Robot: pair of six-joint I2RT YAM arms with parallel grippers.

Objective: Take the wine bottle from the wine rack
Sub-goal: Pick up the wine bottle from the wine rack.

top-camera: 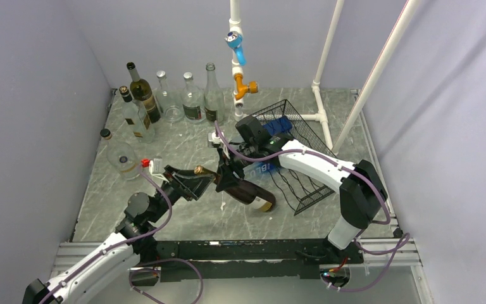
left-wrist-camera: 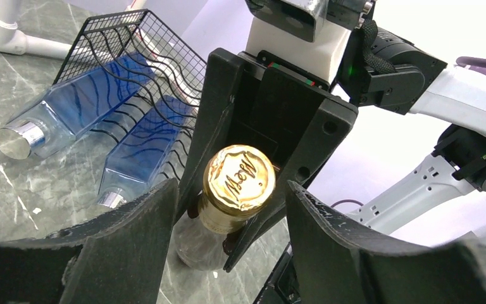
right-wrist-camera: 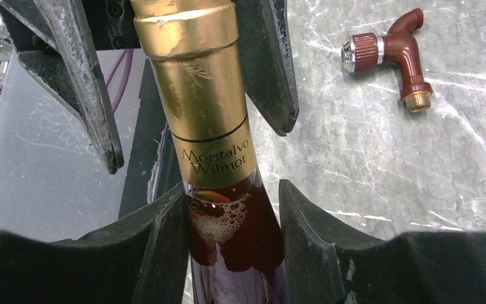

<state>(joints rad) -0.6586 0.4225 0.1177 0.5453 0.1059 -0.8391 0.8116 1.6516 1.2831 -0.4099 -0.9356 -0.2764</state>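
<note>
The wine bottle (top-camera: 252, 192), dark with a gold foil neck (right-wrist-camera: 210, 107), is off the rack and hangs tilted just above the table. My right gripper (right-wrist-camera: 231, 190) is shut on its neck just below the foil; in the top view this gripper (top-camera: 226, 171) sits mid-table. My left gripper (left-wrist-camera: 232, 185) is open, its fingers (left-wrist-camera: 136, 237) flanking the gold cap (left-wrist-camera: 239, 177) with a gap on each side. The black wire-mesh wine rack (top-camera: 294, 149) lies behind the right arm with blue bottles (left-wrist-camera: 92, 101) in it.
Several upright glass bottles (top-camera: 142, 95) stand along the back left, and a clear bottle with a black cap sits near the left gripper. A white pipe frame (top-camera: 237, 57) with blue and orange taps rises at the back. A brown tap (right-wrist-camera: 392, 54) lies on the marble.
</note>
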